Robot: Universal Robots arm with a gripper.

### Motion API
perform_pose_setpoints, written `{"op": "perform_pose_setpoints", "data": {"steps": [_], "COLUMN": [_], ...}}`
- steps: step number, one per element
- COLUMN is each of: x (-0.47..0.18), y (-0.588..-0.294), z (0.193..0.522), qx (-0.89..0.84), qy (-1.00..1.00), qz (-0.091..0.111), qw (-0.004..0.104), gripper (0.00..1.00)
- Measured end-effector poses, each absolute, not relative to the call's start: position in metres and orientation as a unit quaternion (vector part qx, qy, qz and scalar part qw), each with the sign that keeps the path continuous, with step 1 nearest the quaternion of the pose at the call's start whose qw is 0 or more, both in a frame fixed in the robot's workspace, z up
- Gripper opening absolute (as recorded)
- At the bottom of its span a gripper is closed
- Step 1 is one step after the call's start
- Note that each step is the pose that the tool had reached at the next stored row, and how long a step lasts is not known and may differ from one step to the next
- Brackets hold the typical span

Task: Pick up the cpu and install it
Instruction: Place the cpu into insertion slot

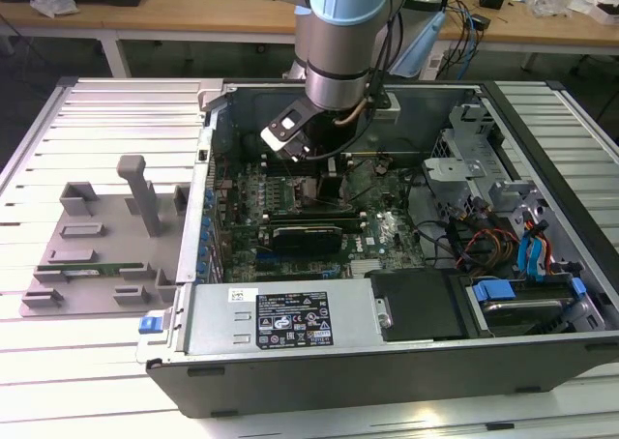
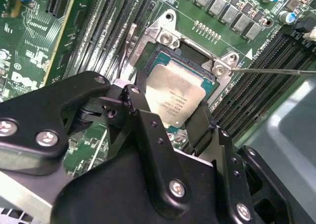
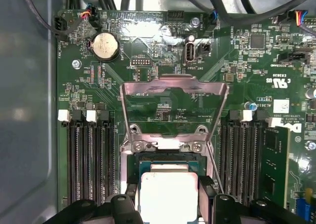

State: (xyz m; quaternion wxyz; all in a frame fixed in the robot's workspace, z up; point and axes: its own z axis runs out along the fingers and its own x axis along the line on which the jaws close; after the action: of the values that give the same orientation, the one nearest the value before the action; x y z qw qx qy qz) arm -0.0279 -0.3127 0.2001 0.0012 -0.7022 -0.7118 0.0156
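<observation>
The step in hand is the install itself: the pick is done and the cpu is at the socket. In the exterior view the arm reaches down from the upper middle of the frame into the open computer case, which lies on the slatted surface. In both wrist views the tool straddles the chip. Its fingers press against two opposite edges, so I judge it to be pinching the cpu. The chip sits within the socket's frame, with the load plate swung up and clear of it. Whether it is fully bedded or a shade proud I cannot say from these angles.

As a judgement, seating calls for the chip to be square to the frame, flat, and let down without sliding sideways. The fingers have little room beside the socket walls.

As for writing, the cpu's metal top carries several lines of fine dark print. The motherboard has white lettering beside its parts and a few small white stickers. A black sticker with rows of marks sits on a silver metal surface in the case in the lower middle of the exterior view. I leave all of it unread.
</observation>
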Motion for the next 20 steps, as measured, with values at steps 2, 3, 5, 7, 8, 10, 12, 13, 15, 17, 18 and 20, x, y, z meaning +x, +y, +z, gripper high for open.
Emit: {"op": "perform_pose_setpoints", "data": {"steps": [2, 3, 5, 7, 8, 10, 12, 13, 15, 17, 18, 20], "x": [-0.0281, -0.0281, -0.0282, -0.0281, -0.0281, -0.0281, -0.0281, -0.0281, -0.0280, -0.0281, -0.0281, -0.0280], "y": [-0.3127, -0.3127, -0.3128, -0.3128, -0.3127, -0.3127, -0.3127, -0.3127, -0.3126, -0.3126, -0.3115, -0.3095], "z": [0.1987, 0.1978, 0.1968, 0.1966, 0.1965, 0.1964, 0.1964, 0.1963, 0.1962, 0.1964, 0.1963, 0.1964], "qx": [-0.702, -0.702, -0.702, -0.702, -0.702, -0.702, -0.702, -0.702, -0.702, -0.702, -0.702, -0.702], "qy": [-0.712, -0.712, -0.712, -0.712, -0.712, -0.712, -0.712, -0.712, -0.712, -0.712, -0.712, -0.712], "qz": [0.016, 0.016, 0.016, 0.016, 0.016, 0.016, 0.016, 0.015, 0.015, 0.016, 0.016, 0.016], "qw": [0.001, 0.001, 0.001, 0.001, 0.001, 0.001, 0.001, 0.001, 0.001, 0.001, 0.001, 0.001], "gripper": [0.55, 0.55, 0.55, 0.55, 0.55, 0.55, 0.55, 0.55, 0.62, 0.62, 0.62, 0.62]}}
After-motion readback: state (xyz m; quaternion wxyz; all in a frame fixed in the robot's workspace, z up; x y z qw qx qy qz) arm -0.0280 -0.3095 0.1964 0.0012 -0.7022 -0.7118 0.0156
